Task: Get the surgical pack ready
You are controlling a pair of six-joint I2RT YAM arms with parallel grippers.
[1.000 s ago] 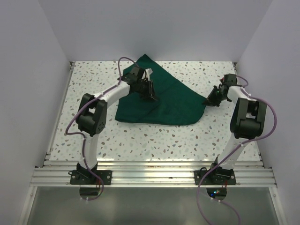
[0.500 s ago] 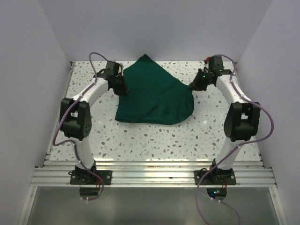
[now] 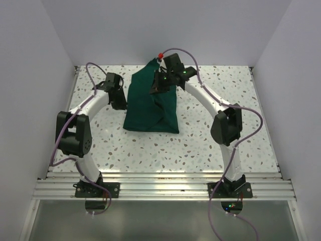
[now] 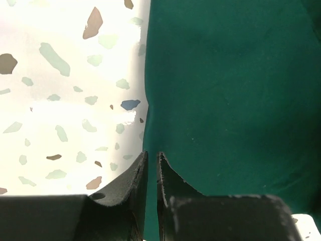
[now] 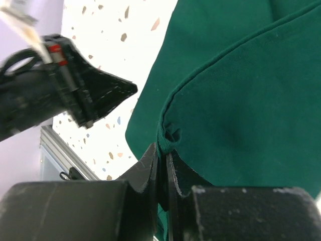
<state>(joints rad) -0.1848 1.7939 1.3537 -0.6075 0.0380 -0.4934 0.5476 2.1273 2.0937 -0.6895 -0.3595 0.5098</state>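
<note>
Fold step in hand: the drape, being folded over on the worktop, is clenched by its hem in the right end effector, the left end effector is closed at its left edge (cloth nipped or not can't be told), so laying that flap flat is called for next.

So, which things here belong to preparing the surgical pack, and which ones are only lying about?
Belong to the job:
- green drape, folded over
- right claw, pinching a fold's hem
- left claw, closed on the drape's left edge

Just there:
- speckled table
- metal rail at its near edge
</note>
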